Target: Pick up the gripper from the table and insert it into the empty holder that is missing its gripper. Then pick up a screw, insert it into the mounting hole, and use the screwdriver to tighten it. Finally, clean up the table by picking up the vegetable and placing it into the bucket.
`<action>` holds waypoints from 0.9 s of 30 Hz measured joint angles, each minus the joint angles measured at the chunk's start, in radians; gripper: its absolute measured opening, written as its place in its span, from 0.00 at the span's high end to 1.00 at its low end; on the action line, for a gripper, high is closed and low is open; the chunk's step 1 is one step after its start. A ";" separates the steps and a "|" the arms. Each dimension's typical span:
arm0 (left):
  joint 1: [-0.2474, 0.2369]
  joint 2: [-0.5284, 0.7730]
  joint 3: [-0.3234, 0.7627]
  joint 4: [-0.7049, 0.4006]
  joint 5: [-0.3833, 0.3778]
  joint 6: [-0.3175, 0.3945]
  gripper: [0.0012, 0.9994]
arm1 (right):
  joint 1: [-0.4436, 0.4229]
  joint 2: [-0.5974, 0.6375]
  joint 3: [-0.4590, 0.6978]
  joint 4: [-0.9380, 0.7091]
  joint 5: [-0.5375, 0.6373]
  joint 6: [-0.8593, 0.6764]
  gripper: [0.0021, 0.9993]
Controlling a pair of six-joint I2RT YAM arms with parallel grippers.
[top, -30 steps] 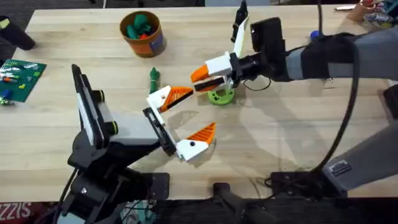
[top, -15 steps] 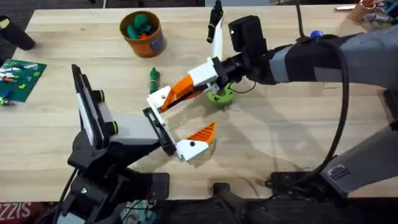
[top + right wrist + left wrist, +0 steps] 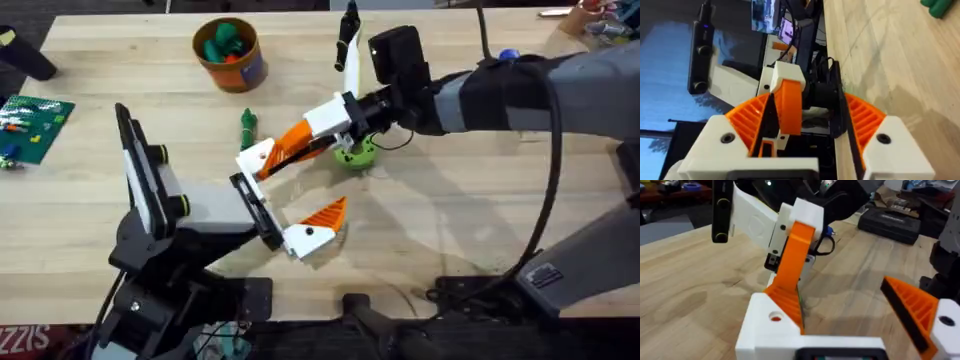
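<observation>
The right hand (image 3: 287, 150) lay low over the table (image 3: 450, 220) with its fingers spread, one orange ribbed pad (image 3: 747, 117) on each side of the gripper (image 3: 258, 158). From the right wrist the gripper's orange tip stood between the two pads, closer to one of them, and whether it touched that pad could not be told. The gripper sat at the far end of the holder (image 3: 254, 208), its white base against the black bar and its tip pointing toward 3 o'clock, up into the right hand. The left hand (image 3: 322, 180) was spread wide too: its second white-orange finger (image 3: 316, 226) sat at the bar's near end, at 5 o'clock from the gripper and well apart from it. Just beside the right hand's wrist, at 3 o'clock from the gripper, a lime-green disc (image 3: 355, 155) lay on the table, partly under the wrist. The vegetable (image 3: 247, 127) lay on the bare wood near the gripper, at 11 o'clock from it, touching neither hand. Farther off in the same direction, near the table's far edge, stood the bucket (image 3: 225, 72), with green toy pieces inside it.
</observation>
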 joint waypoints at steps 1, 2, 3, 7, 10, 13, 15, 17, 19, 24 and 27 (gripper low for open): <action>0.000 0.000 0.000 0.000 0.000 0.000 0.02 | 0.000 0.000 0.000 -0.001 0.000 0.000 0.17; 0.000 0.000 0.000 0.000 0.000 0.000 0.02 | 0.000 0.000 0.000 -0.002 0.000 0.000 0.17; 0.000 0.000 0.000 0.000 0.000 0.000 0.02 | 0.000 0.000 0.000 -0.002 0.000 0.000 0.17; 0.000 0.000 0.000 0.000 0.000 0.000 0.02 | 0.000 0.000 0.000 -0.004 -0.003 0.000 0.41; 0.000 0.000 0.000 -0.001 0.000 -0.010 0.02 | 0.000 -0.001 0.002 0.000 -0.024 0.004 0.70; 0.000 0.001 0.000 0.000 0.000 -0.015 0.02 | 0.000 -0.008 0.008 0.002 -0.044 0.010 0.93; 0.000 0.000 0.000 0.000 0.000 -0.014 0.02 | -0.001 -0.011 0.009 0.000 -0.045 0.012 0.98; 0.000 0.000 0.000 0.000 0.000 -0.014 0.02 | -0.001 -0.011 0.009 -0.001 -0.045 0.014 0.98; 0.000 0.000 0.000 0.000 0.000 -0.014 0.02 | -0.001 -0.011 0.009 -0.001 -0.045 0.014 0.98; 0.000 0.000 0.000 0.000 0.000 -0.015 0.02 | -0.001 -0.011 0.009 -0.001 -0.038 0.016 0.98; 0.000 0.001 0.000 -0.001 -0.002 -0.016 0.02 | -0.001 -0.011 0.009 -0.001 -0.028 0.025 0.98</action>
